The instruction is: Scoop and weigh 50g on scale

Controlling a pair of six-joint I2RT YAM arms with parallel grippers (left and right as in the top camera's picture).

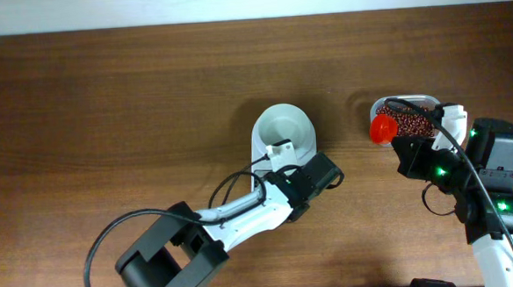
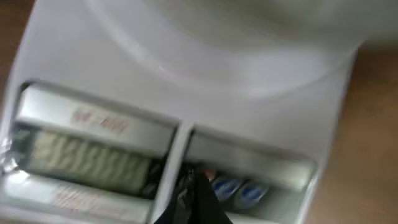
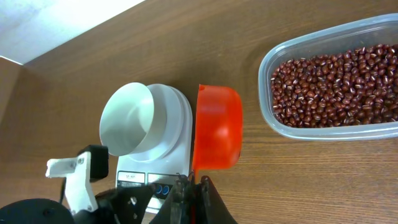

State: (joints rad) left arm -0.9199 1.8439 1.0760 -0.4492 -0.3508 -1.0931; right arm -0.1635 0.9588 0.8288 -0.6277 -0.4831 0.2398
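The white scale (image 1: 260,145) stands mid-table with its round white bowl (image 1: 284,127) on top; the bowl (image 3: 127,118) looks empty. My left gripper (image 1: 294,163) is shut, its tip (image 2: 196,193) moving fast just over the scale's button panel, just left of the blue buttons (image 2: 237,190) and right of the grey display (image 2: 87,158). My right gripper (image 3: 198,186) is shut on the handle of a red scoop (image 3: 216,127). The scoop (image 1: 382,129) hangs at the left end of the bean tub, right of the scale (image 3: 171,134). I cannot tell what it holds.
A clear plastic tub (image 3: 323,133) of red beans (image 3: 336,81) sits at the right, and its rim (image 1: 412,98) shows beside my right arm. Bare brown table (image 1: 105,107) spreads to the left and back. The left arm's cable loops near the front edge (image 1: 99,248).
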